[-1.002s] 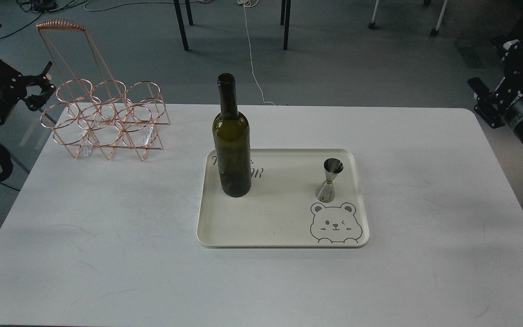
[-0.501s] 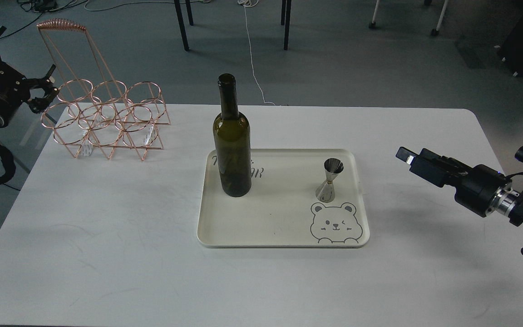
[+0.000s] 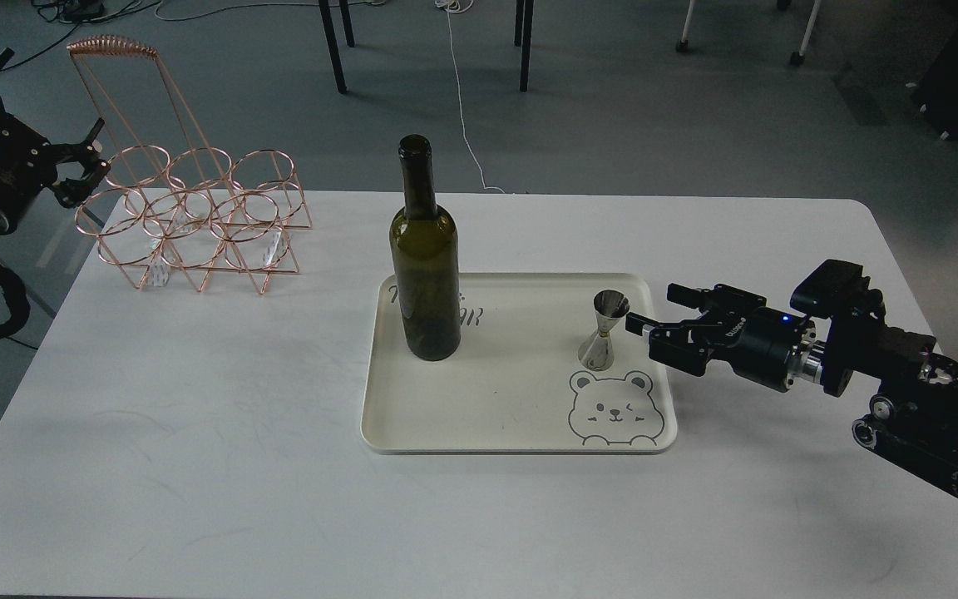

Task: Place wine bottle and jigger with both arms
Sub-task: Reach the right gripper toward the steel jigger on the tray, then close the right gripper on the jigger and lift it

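Since half a second ago our right gripper (image 3: 652, 311) has swung in over the tray (image 3: 479, 416), its fingers spread wide and empty, just right of the jigger (image 3: 604, 329). Left on that tray stands the bottle (image 3: 424, 266); our left gripper (image 3: 84, 162) waits open by the rack (image 3: 188, 216).

Tall dark olive-green glass wine bottle (image 3: 424, 266): upright, uncapped, well left of the open right jaws. Small shiny steel hourglass jigger (image 3: 604, 330): upright, just beside their tips, apparently untouched.
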Tool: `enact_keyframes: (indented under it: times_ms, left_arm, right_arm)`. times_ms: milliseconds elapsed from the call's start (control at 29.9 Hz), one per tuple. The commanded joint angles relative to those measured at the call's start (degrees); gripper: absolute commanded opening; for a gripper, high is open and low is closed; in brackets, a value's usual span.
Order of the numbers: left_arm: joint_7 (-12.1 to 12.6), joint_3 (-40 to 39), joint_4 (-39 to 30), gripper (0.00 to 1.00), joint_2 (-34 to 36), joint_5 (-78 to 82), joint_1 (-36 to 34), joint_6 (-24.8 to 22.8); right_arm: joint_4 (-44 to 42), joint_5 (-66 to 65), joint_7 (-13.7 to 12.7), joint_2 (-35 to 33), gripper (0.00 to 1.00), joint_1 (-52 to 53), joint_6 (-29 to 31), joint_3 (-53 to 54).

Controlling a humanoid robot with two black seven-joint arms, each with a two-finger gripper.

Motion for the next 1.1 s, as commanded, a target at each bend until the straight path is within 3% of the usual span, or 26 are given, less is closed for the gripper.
enact_keyframes:
  times_ms: [0,301,468,601,768,1069]
  left_arm:
    - [-0.03,-0.03,-0.01,0.98,0.26,-0.01,-0.09,0.0]
    - [-0.12,-0.03,0.61,0.98,0.0,-0.01,0.08,0.0]
    - [-0.12,-0.81,0.61,0.98,0.09,-0.01,-0.01,0.0]
    - [-0.29,-1.17,0.61,0.98,0.18,-0.01,-0.01,-0.08]
    - [-0.29,-1.17,0.61,0.98,0.44,-0.01,-0.01,-0.08]
    - [-0.29,-1.26,0.61,0.98,1.06,-0.01,-0.09,-0.08]
  right_arm:
    - [-2.97,-0.11,0.0,3.09,0.75,3.35,-0.07,-5.8]
    - [-7.02,-0.11,0.0,7.32,0.53,4.67,-0.07,-7.31]
    - [-7.02,-0.19,0.0,7.32,0.28,4.85,-0.07,-7.31]
    - [-7.1,-0.19,0.0,7.23,0.13,4.67,-0.07,-7.31]
    - [-7.02,-0.19,0.0,7.58,0.05,4.67,-0.07,-8.01]
    - [-6.66,0.51,0.0,5.04,0.05,5.99,-5.16,-5.91]
